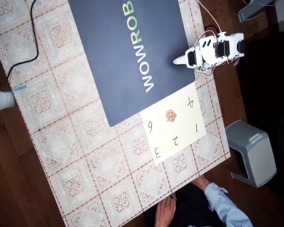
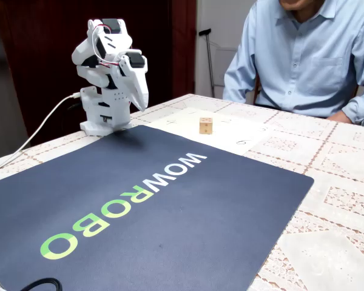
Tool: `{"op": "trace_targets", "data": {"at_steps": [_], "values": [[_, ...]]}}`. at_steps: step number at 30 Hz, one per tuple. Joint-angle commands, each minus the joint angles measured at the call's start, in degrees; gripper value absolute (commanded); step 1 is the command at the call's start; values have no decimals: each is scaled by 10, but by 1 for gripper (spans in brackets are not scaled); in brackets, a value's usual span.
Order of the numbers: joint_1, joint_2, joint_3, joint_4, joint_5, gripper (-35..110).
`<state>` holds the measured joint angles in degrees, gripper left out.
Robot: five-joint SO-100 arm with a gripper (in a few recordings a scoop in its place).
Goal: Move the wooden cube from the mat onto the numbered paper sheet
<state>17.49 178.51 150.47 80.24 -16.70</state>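
Note:
The wooden cube (image 1: 171,115) (image 2: 205,125), a small tan die with dark dots, rests near the middle of the numbered paper sheet (image 1: 182,130) (image 2: 236,138), among the handwritten digits. The paper lies against one corner of the navy WOWROBO mat (image 1: 109,47) (image 2: 200,212). My white arm is folded up at the mat's edge. Its gripper (image 1: 178,60) (image 2: 142,100) hangs above the mat, fingers together and holding nothing, well apart from the cube.
A person in a light blue shirt (image 2: 303,54) sits at the table end by the paper, one hand (image 1: 165,213) at the edge. A lace tablecloth (image 1: 75,156) covers the table. A black cable (image 1: 33,42) and a grey stool (image 1: 253,151) lie at the sides.

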Motion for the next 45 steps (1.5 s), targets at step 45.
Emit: {"op": "trace_targets", "data": {"at_steps": [45], "values": [[45, 80, 143, 25, 85, 4]]}}
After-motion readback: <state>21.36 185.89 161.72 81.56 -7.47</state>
